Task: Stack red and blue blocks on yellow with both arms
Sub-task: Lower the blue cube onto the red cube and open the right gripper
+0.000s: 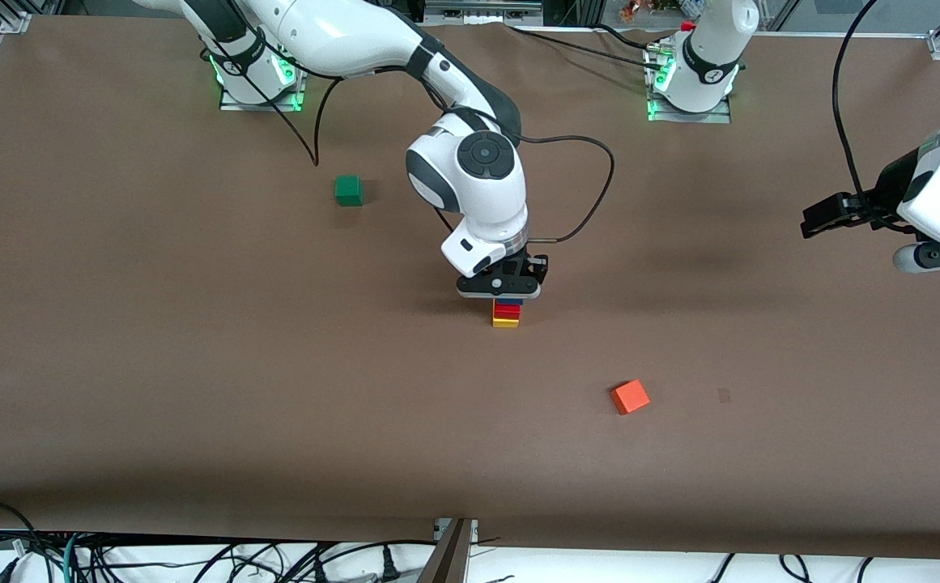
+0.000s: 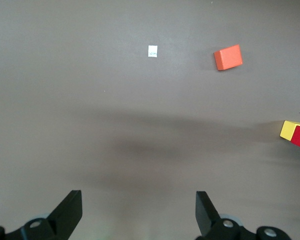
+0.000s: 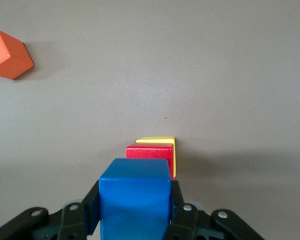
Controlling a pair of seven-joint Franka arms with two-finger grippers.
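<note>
The red block [image 1: 507, 310] sits on the yellow cube [image 1: 506, 322] near the table's middle. My right gripper [image 1: 507, 296] is directly over this stack, shut on the blue block [image 3: 135, 197]; only a sliver of blue [image 1: 508, 302] shows under the hand in the front view. In the right wrist view the red block [image 3: 150, 151] and yellow cube [image 3: 162, 141] lie just below the blue one. My left gripper [image 1: 811, 223] waits up in the air over the left arm's end of the table, open and empty [image 2: 138, 210]. The stack shows at the edge of the left wrist view [image 2: 296, 134].
An orange-red cube [image 1: 630, 397] lies nearer the front camera than the stack, toward the left arm's end. A green cube [image 1: 348, 190] lies farther from the camera, toward the right arm's end. A black cable [image 1: 591, 194] loops beside the right arm's wrist.
</note>
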